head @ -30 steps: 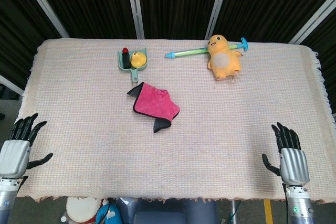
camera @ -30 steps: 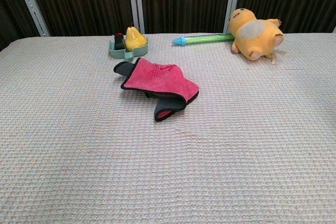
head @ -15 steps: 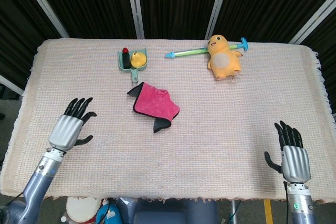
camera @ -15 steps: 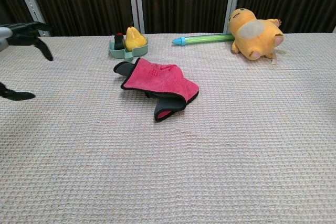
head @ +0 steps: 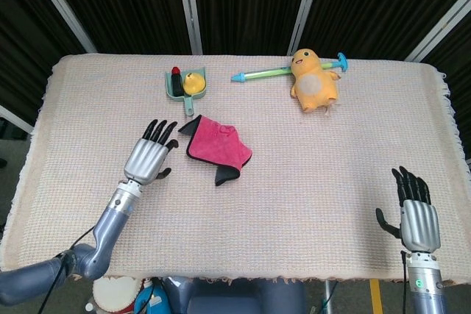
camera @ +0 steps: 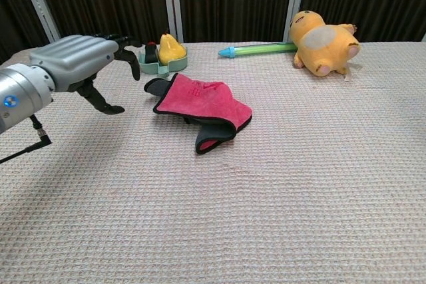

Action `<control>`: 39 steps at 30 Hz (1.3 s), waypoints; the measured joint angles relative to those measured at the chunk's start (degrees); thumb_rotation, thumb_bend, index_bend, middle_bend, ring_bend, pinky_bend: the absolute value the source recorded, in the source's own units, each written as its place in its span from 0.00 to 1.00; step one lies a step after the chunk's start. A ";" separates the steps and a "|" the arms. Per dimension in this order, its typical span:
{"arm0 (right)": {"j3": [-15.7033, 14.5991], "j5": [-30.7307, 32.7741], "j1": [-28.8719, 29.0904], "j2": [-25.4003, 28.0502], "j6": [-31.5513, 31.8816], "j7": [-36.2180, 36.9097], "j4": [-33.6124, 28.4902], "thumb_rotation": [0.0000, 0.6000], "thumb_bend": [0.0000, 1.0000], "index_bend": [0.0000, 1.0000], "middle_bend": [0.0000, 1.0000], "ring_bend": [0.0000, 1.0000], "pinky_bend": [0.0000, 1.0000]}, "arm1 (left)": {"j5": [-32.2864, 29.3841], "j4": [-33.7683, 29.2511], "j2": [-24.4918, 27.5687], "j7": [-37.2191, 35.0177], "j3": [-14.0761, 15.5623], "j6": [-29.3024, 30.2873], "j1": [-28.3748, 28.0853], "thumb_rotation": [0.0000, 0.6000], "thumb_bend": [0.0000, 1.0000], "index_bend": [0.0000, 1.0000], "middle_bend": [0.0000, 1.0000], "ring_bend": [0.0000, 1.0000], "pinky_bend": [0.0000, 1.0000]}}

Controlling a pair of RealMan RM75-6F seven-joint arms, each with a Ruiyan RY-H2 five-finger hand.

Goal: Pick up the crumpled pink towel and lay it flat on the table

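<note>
Whereas half a second ago the left hand (head: 148, 157) was seen near the table's left edge, it has now been carried in over the cloth and is held just to the left of the pink towel (head: 218, 145), with its fingers spread and nothing gripped. In the chest view the same hand (camera: 81, 62) is seen raised above the surface, its dark fingertips (camera: 126, 46) near the towel's (camera: 203, 106) grey-edged corner but apart from it. The towel itself has not been moved; it is left crumpled and folded over itself. The right hand (head: 416, 213) is kept low by the near right corner, fingers open and empty, slightly nearer the edge than before.

Beyond the left hand's fingers a green tray (head: 177, 88) with a yellow pear toy (head: 193, 82) is found, close to the towel's far side. Farther off to the right a yellow plush (head: 314, 81) is laid on a green-and-blue stick (head: 265, 73). Wide bare cloth (head: 316, 174) is left to the right of the towel. The table is covered by a beige waffle-weave cloth, and dark curtains (head: 250, 5) are hung behind.
</note>
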 measured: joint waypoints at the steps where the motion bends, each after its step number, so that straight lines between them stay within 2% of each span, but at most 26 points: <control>1: 0.11 0.20 0.01 0.05 -0.09 0.26 0.10 1.00 0.38 0.00 0.00 0.00 0.00 | -0.44 0.89 -0.72 0.39 -0.20 -0.22 -0.57 1.00 0.18 0.37 0.05 0.00 0.00; 10: 0.87 1.63 0.22 0.36 -0.93 2.24 1.04 1.00 0.38 0.00 0.00 0.00 0.00 | -4.15 9.71 -7.58 2.43 -0.72 -2.13 -5.24 1.00 0.19 0.41 0.06 0.00 0.00; 21: 1.23 2.39 0.41 0.06 -1.07 2.48 1.73 1.00 0.38 0.00 0.00 0.00 0.00 | -4.93 20.48 -14.46 0.65 0.10 -3.69 -9.90 1.00 0.21 0.42 0.07 0.00 0.00; 31: 1.54 2.94 0.45 -0.03 -1.22 3.42 2.13 1.00 0.38 0.00 0.00 0.00 0.00 | -4.61 25.93 -17.79 -2.27 0.24 -3.92 -12.42 1.00 0.28 0.51 0.08 0.00 0.00; 39: 1.60 3.14 0.41 -0.05 -1.18 3.73 2.47 1.00 0.38 0.00 0.00 0.00 0.00 | -4.31 28.40 -18.66 -3.50 0.87 -3.31 -12.89 1.00 0.29 0.56 0.09 0.00 0.00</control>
